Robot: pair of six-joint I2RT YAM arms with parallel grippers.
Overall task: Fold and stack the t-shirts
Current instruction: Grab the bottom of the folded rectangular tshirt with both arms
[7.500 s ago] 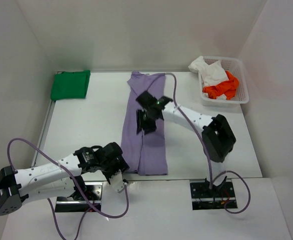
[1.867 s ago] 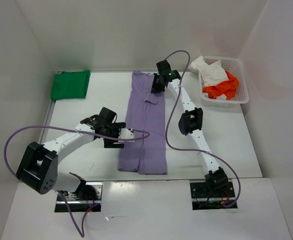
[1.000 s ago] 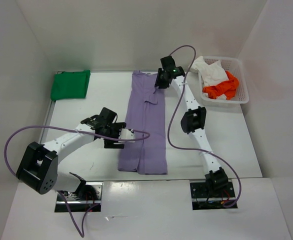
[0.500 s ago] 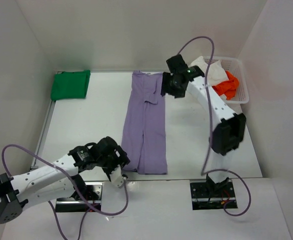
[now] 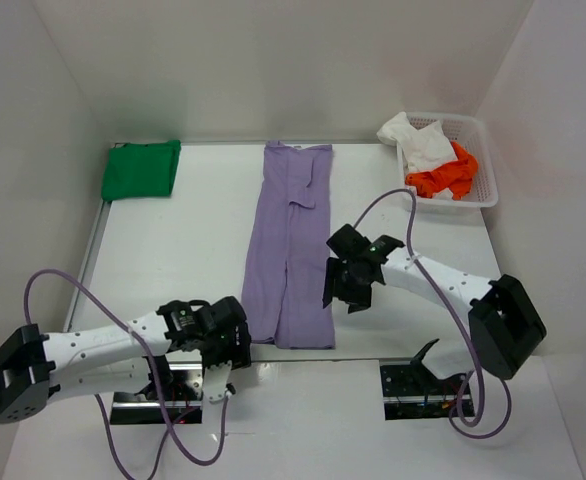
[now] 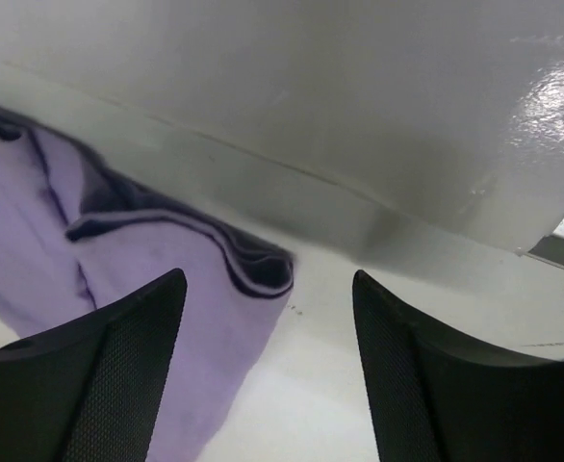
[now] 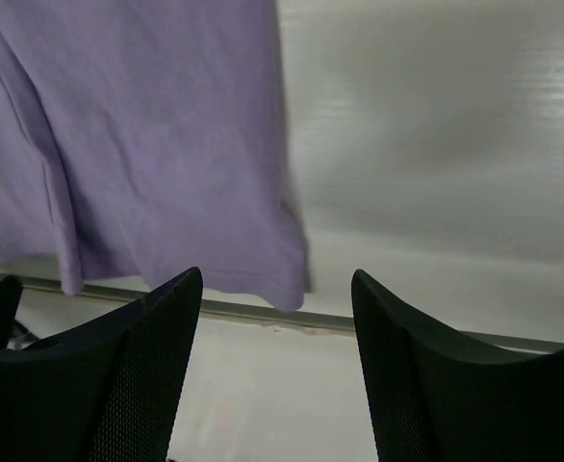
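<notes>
The green t-shirt (image 5: pixel 141 170) looks finished: it lies as a compact folded square in the far left corner of the table (image 5: pixel 183 250). The lavender t-shirt (image 5: pixel 291 245) is partway there. It lies down the middle as a long narrow strip with its sides turned in, running from the far edge nearly to the near one. It is not yet folded across its length or stacked on the green one. The white t-shirt (image 5: pixel 423 140) and the orange-red t-shirt (image 5: pixel 443 180) sit crumpled in the mesh basket (image 5: pixel 485 190) at the far right — so I'd say roughly one of four is done.

Both tools are empty, with their jaws spread. The left gripper (image 5: pixel 235 338) hangs at the strip's near left corner. Its wrist view shows the layered hem corner lying between the fingers (image 6: pixel 118 366), though from that angle I can't quite tell whether a pad touches the cloth. The right gripper (image 5: pixel 343 292) hovers just beside the strip's right edge, towards its near end.

The strip's near hem stops just short of the table's front lip, so there is little margin for fingers there. The bare stretches on either side of the strip, and the open lane towards the green shirt, leave room for the fold and the carry. The basket is hemmed in by the right wall (image 5: pixel 563 150).
</notes>
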